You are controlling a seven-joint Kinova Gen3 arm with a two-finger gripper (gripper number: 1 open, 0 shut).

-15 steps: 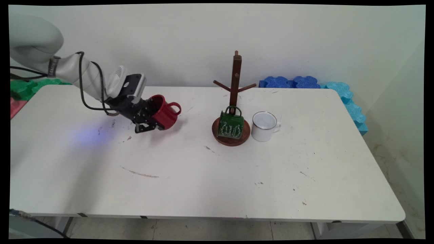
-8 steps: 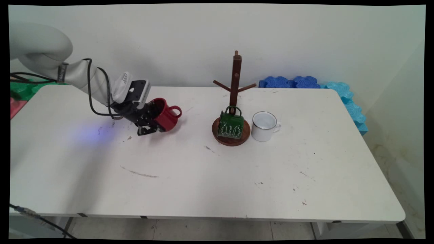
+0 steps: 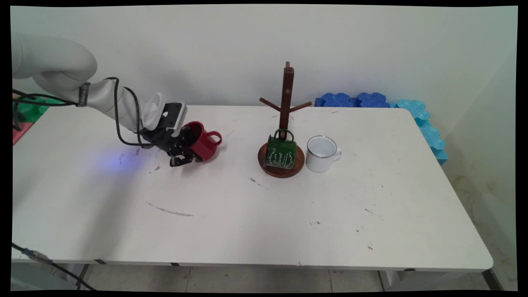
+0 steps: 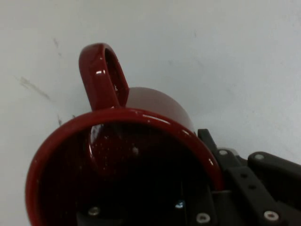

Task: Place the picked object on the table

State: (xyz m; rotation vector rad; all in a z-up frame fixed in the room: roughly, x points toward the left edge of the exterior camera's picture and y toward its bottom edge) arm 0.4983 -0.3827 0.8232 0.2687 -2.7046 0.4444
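My gripper [image 3: 190, 153] is shut on the rim of a red mug [image 3: 203, 142], one finger inside it and one outside. The mug is tipped on its side, mouth toward the hand, handle [image 3: 215, 137] pointing up and to the right, low over the table [image 3: 264, 214] left of centre. In the hand view the red mug [image 4: 141, 141] fills the frame with its dark inside toward the camera and its handle [image 4: 104, 75] at the top. To the right stands a wooden mug tree [image 3: 285, 103] with a green mug [image 3: 280, 152] on its round base, and a white mug [image 3: 321, 153] beside it.
Blue foam blocks [image 3: 354, 100] lie along the wall at the back right, running down the table's right side. Green and red foam pieces [image 3: 24, 109] sit at the far left. Black cables [image 3: 119, 123] hang from the arm's wrist.
The gripper with the red mug has moved a little to the right and lower toward the table, the mug still tilted. The other mugs and the stand are unmoved.
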